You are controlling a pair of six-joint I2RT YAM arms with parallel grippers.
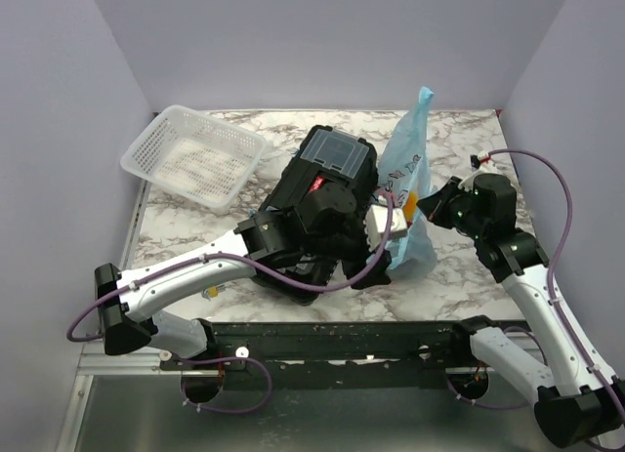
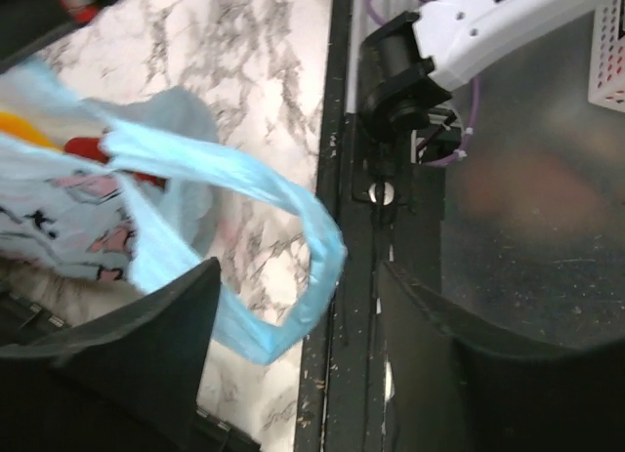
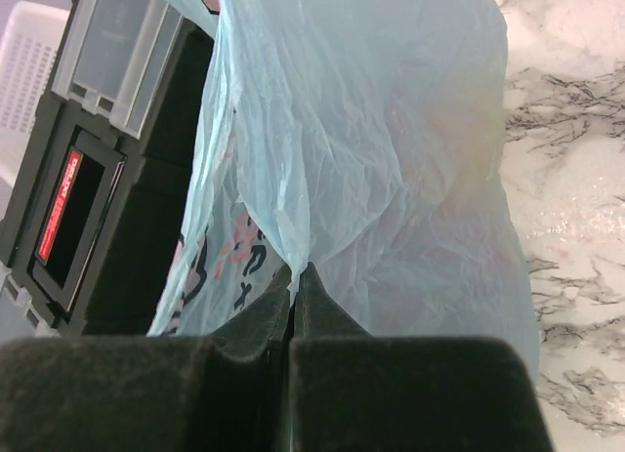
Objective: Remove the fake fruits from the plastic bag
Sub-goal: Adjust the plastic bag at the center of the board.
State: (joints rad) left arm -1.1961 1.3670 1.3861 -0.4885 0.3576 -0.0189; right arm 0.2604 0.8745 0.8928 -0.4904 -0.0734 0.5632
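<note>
The plastic bag (image 1: 408, 169) is light blue with a pink cartoon print and stands upright beside a black toolbox (image 1: 322, 184). My right gripper (image 1: 427, 210) is shut on a fold of the bag's wall (image 3: 298, 268). A faint orange tint of fake fruit (image 3: 469, 130) shows through the film. My left gripper (image 2: 293, 359) is open near the table's front edge. A twisted blue loop of the bag (image 2: 293, 208) hangs between its fingers (image 2: 146, 345), resting by the left one and not pinched. Orange (image 2: 24, 128) and red (image 2: 93, 149) fruit surfaces peek from the bag mouth.
A white mesh basket (image 1: 195, 157) sits tilted at the back left. The toolbox lies against the bag's left side under my left arm. The black front rail (image 2: 342, 227) and the right arm's base (image 2: 410, 71) are close to my left gripper.
</note>
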